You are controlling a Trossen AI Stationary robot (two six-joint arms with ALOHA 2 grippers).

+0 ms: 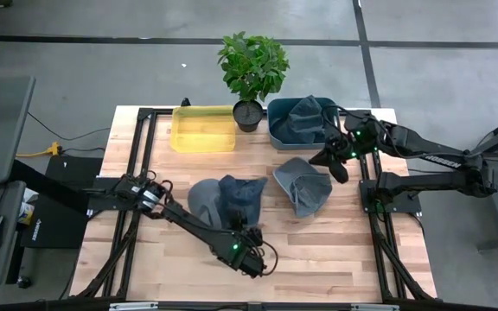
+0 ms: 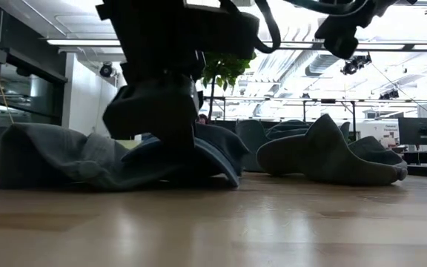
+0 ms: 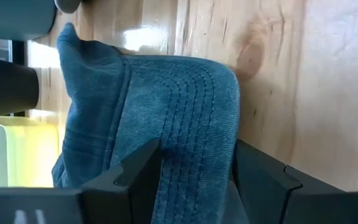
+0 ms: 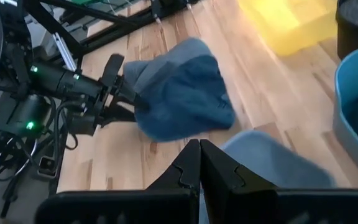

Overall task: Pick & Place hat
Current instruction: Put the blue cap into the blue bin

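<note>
i see my left gripper [image 1: 247, 250] low at the table's [image 1: 335, 250] near edge, fingers [image 3: 138, 180] astride the blue hat's [image 1: 229, 200] stitched brim, not yet clamped on it; right gripper [image 1: 339, 164] hangs fingers together beside the blue bin [image 1: 277, 130]; no legible writing; hat is crumpled denim, mid-table.

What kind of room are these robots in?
Probably a big lab or workshop. The wooden table stands on a grey concrete floor, with two arms mounted on it, and the low view shows long ceiling lights and desks with monitors behind.
</note>
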